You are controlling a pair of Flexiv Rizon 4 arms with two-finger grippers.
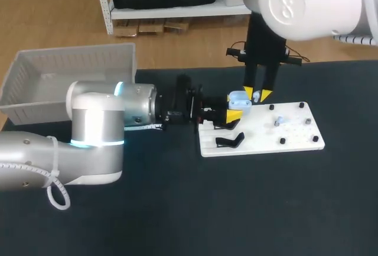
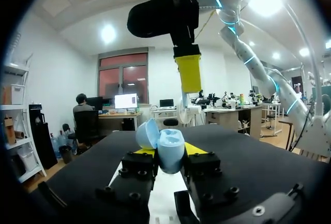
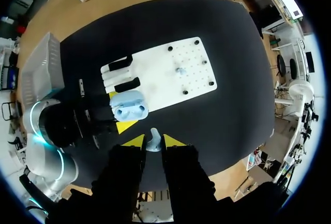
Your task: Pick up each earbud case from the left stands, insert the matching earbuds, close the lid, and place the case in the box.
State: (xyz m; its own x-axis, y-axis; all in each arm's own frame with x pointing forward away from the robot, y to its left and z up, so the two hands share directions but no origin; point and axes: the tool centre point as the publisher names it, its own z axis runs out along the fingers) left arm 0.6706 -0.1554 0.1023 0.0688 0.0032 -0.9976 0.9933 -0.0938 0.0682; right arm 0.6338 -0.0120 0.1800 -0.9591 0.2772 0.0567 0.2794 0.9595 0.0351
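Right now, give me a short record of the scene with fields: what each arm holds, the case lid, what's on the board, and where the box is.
left jaws: shut on the light blue earbud case, over the white board
case lid: open
right jaws: shut on one earbud, close to the open case, not yet in it
on the board: a second earbud; black stands
box: at the table's left, behind the left arm

Bright, even light from overhead.
The dark surface (image 1: 236, 208) looks matte; the white board (image 1: 260, 142) glares slightly; shadows are soft.
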